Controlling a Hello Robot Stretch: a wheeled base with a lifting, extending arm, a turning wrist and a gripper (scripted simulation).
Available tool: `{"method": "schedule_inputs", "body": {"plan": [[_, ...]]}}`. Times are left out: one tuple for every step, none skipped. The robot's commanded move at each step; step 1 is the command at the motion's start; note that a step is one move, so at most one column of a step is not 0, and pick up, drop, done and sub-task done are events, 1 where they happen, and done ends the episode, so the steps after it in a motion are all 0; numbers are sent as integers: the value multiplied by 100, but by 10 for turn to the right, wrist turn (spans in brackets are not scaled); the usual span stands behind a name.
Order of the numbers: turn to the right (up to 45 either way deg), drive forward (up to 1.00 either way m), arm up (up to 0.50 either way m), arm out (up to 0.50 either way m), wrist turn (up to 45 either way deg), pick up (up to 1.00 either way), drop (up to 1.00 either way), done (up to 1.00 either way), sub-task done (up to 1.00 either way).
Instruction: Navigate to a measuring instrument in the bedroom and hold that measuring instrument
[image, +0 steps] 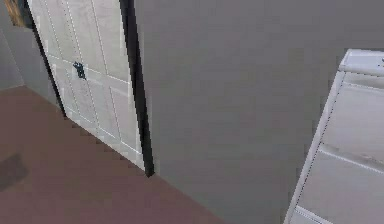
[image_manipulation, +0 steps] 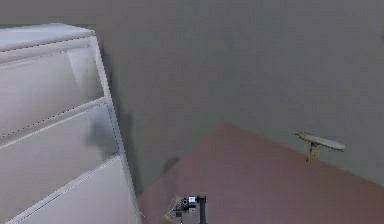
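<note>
Pretty plain room: grey wall (image: 230, 90) and a reddish-brown floor (image: 70, 170). On the forward view's left there's one white panelled door (image: 100, 50) in a dark frame (image: 138, 95), with one small dark handle (image: 79, 70). At that view's right edge is the side of a white shelf unit (image: 345, 130). The arm side view has what looks like the same unit at its left, standing against the wall, and I count a top board plus two shelves under it. On the arm side view's right there's a single pale tan flat thing (image_manipulation: 320, 142) on a thin stem, long axis running roughly left-right across the picture. It's too small to say what it is. Where the measuring instrument is, I honestly can't tell, so I've got nothing on which way it points either. The arm (image_manipulation: 201, 212) pokes up at the bottom edge with the gripper (image_manipulation: 184, 208) beside it over the floor, near the foot of the shelf unit. Its far end is too tiny to make out, so I can't tell if it's holding anything.
</note>
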Motion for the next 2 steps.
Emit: {"method": "schedule_inputs", "body": {"plan": [[0, 0, 0, 0, 450, 0, 0, 0, 0], [0, 0, 0, 0, 450, 0, 0, 0, 0]]}}
